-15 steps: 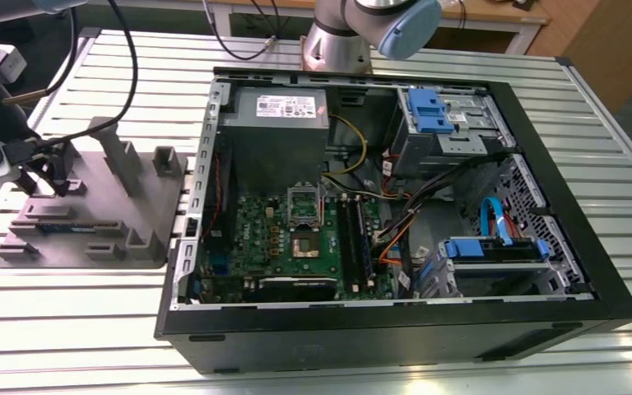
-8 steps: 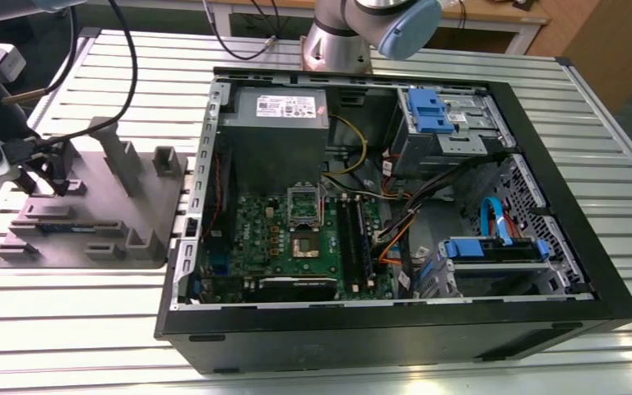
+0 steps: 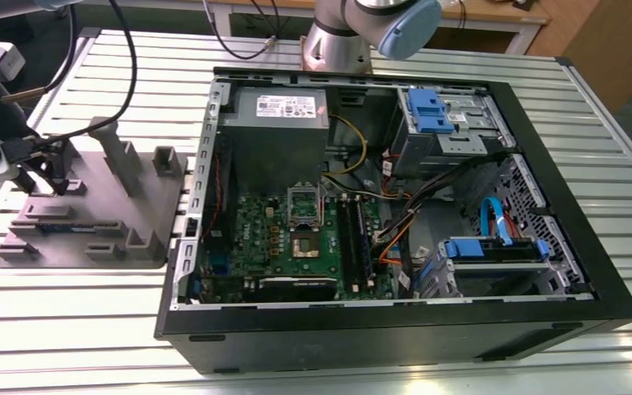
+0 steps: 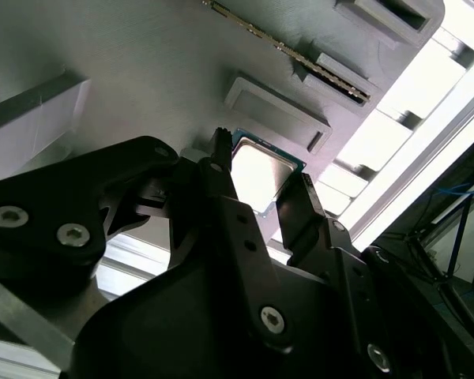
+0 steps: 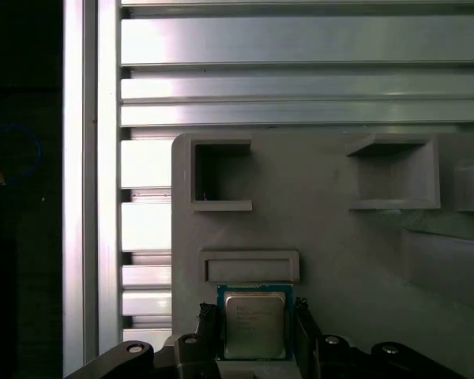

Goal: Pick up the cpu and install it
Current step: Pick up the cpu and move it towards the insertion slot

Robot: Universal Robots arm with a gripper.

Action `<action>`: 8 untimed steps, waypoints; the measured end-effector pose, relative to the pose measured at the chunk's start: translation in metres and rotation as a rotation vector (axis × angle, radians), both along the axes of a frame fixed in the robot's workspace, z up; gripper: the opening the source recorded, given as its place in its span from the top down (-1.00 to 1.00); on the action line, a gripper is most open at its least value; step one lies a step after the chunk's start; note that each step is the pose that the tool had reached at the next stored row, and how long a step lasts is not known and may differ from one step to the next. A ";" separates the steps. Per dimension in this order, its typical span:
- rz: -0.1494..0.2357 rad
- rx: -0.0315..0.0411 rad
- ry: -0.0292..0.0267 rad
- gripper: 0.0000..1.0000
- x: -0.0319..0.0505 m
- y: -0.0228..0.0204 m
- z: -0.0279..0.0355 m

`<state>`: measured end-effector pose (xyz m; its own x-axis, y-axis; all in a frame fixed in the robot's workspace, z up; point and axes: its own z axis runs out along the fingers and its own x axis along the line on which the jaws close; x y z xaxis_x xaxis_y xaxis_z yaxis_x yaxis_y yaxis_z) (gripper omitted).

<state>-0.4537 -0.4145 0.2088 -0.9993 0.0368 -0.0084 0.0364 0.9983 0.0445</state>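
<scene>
— Near the bench (image 3: 75, 329) edge, on the grey tray (image 3: 141, 206): where's the cpu (image 5: 254, 322)?
— Flat in its seat, the gripper (image 5: 254, 314) astride it; jaws close beside, gripping or not I cannot tell.

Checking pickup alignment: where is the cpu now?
In both wrist views the cpu lies at the gripper, on the grey tray at the exterior view's left.
</scene>
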 end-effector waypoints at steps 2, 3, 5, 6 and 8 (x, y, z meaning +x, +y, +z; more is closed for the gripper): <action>0.000 0.0001 -0.0002 0.06 0.0000 0.0000 0.0007; 0.000 0.0001 -0.0002 0.06 0.0000 0.0000 0.0008; 0.000 0.0001 -0.0002 0.06 0.0000 0.0000 0.0011; 0.000 0.0000 -0.0001 0.06 0.0000 0.0000 0.0013; 0.000 0.0002 -0.0002 0.06 0.0000 0.0000 0.0021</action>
